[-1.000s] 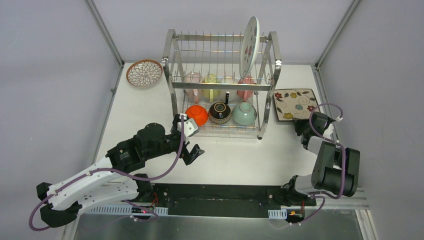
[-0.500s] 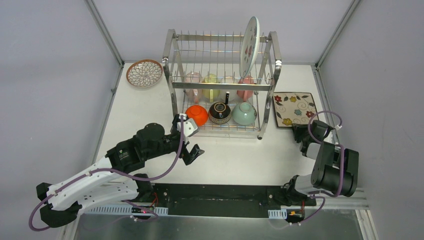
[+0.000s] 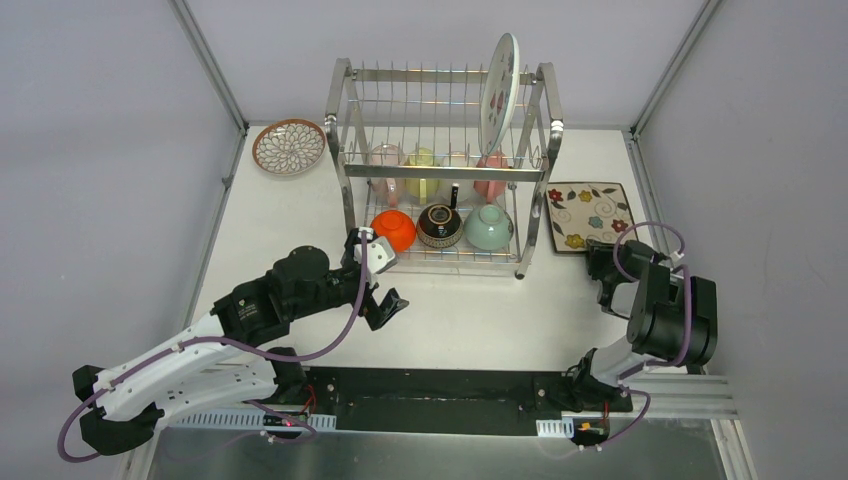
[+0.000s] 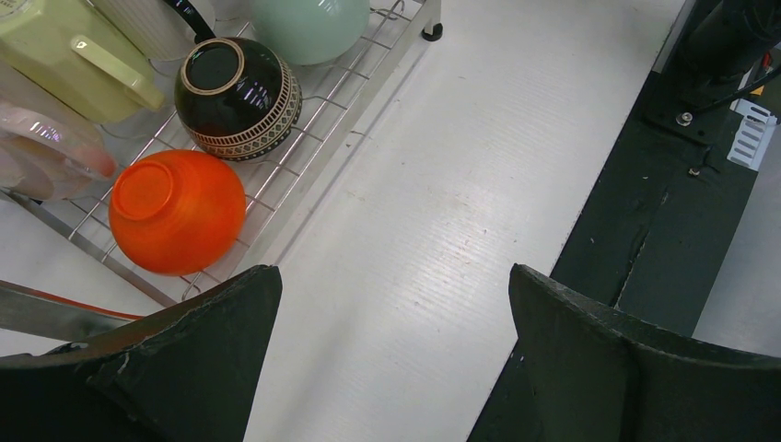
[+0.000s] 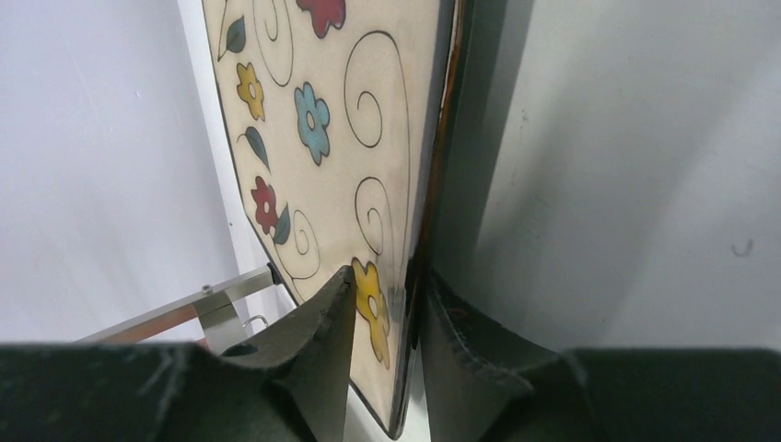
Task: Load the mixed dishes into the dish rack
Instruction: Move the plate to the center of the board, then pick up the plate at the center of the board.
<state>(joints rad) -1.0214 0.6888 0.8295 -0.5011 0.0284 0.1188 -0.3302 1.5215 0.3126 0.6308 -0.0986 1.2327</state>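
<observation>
1. White tabletop [image 3: 460, 315] is bearing the square floral ceramic plate [image 3: 590, 212] flat beside the steel wire dish rack [image 3: 440, 74]
2. Right gripper [image 5: 387, 295] is straddling its near rim, jaws narrow, grip unclear
3. Plate is seeming rigid, slick, breakable; a firm rim pinch is likely suiting it

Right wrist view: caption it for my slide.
Right gripper, jaws apart, straddles the edge of the square floral plate.

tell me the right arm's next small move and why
Probably close the right hand on the square plate. Its near edge sits between the two fingers with a slight gap, and the plate lies flat on the table beside the rack, not yet loaded.
</observation>
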